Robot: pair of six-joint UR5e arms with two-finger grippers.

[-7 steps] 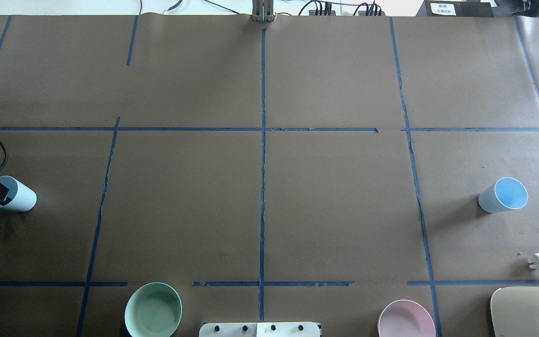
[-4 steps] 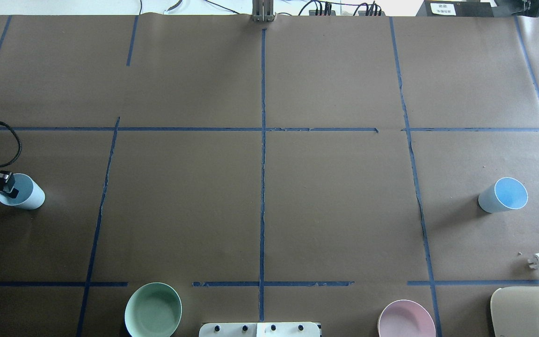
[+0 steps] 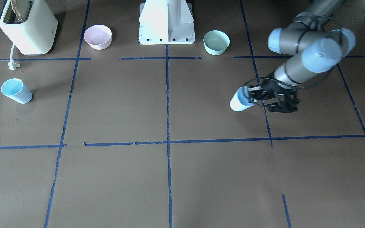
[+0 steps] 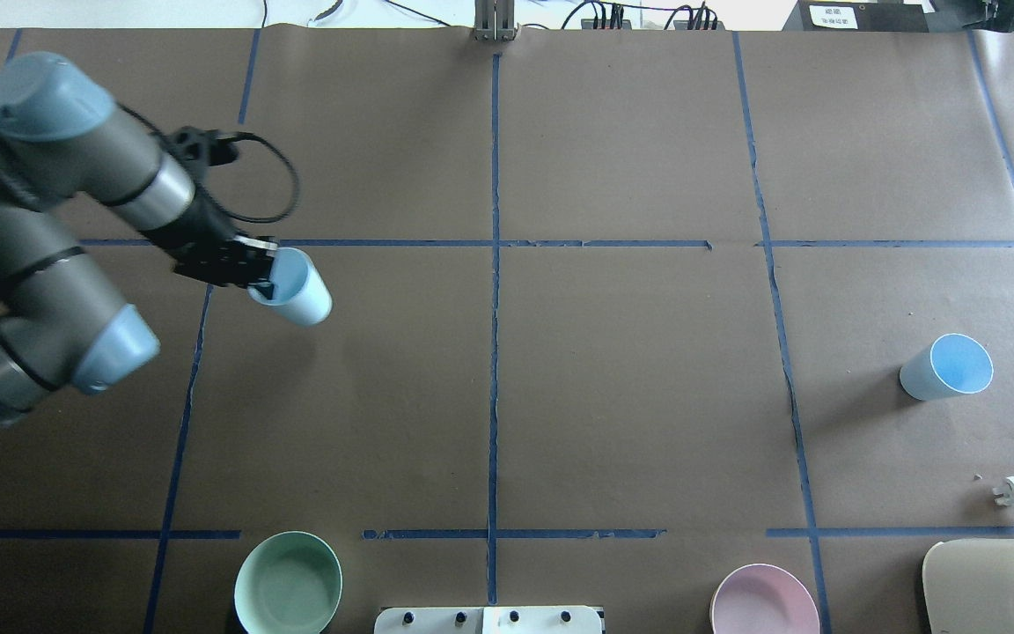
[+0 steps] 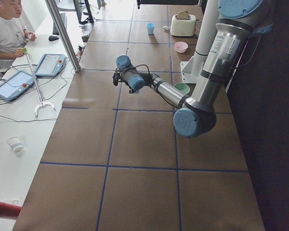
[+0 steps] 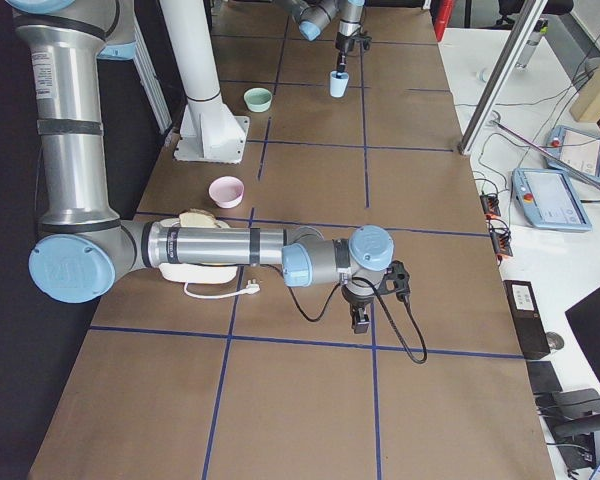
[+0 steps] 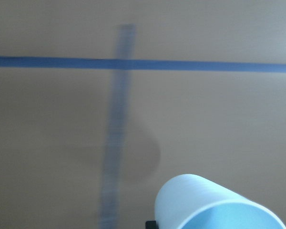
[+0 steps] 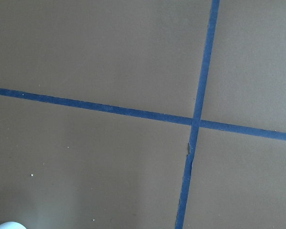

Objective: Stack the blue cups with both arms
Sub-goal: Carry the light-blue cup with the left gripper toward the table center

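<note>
Forward of the white pedestal base (image 3: 166, 22) and off to its left, as the robot counts sides, you have the left gripper (image 4: 262, 280) pinched on the rim of one blue cup (image 4: 300, 298). One finger is inside the mouth, and the cup is tilted and, judging by its shadow, off the table. The other blue cup (image 4: 947, 368) stands upright forward of the base on its right side, well apart from the first, with nothing nested in it. The right gripper (image 6: 361, 320) hangs over that side too, but you cannot tell how its jaws stand. So you look to be one pick in; the stacking itself is all left to do. Your count is two blue cups, two arms, a green bowl (image 4: 289, 583) and a pink bowl (image 4: 764, 603) flanking the base, and one toaster (image 3: 28, 27).
</note>
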